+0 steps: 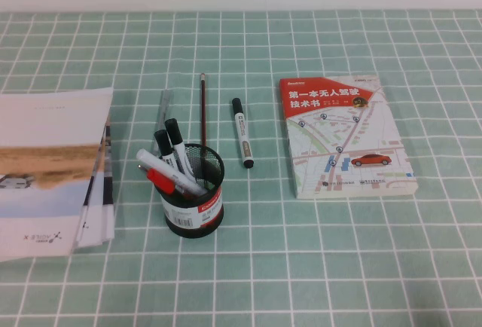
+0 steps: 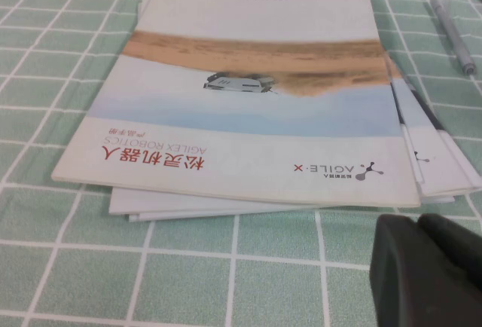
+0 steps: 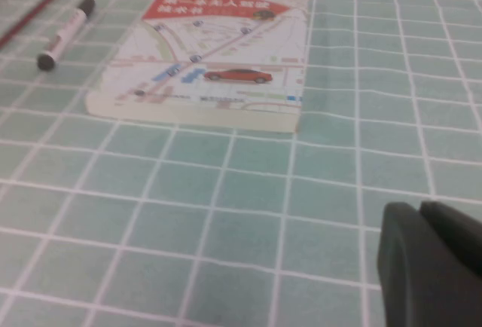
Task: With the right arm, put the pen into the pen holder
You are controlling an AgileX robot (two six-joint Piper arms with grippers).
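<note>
- Green checked tablecloth (image 1: 316, 267) across the whole high view; neither arm visible there, so both parked off the near edge.
- Stack of brochures (image 1: 53, 169) at the robot's left, map-covered book (image 1: 343, 139) at its right — middle strip left open for pens and cup.
- Black mesh pen holder (image 1: 196, 195) upright near the centre, already carrying two black-capped markers and a white-and-red marker (image 1: 172, 176) leaning across its rim.
- Thin dark-red pencil (image 1: 202, 108) lying beyond the pen holder; grey pen (image 1: 163, 107) to its left, beside the brochures.
- The pen (image 1: 242, 132) flat on the cloth between pencil and book, apart from both; long axis nearly straight away from the robot, one black end far, the other near, near end tipped slightly toward the book.
- Pen holder just near-left of the pen, close but not touching.
- Right gripper (image 3: 433, 263) low over bare cloth on the near side of the book; from it, the pen (image 3: 65, 32) away past the book's left edge. Fingers together.
- Left gripper (image 2: 428, 270) at the near edge of the brochures, nothing held in sight; fingers equally together.
- Likely reach: forward and leftward across the book corner, jaws set across the barrel.
</note>
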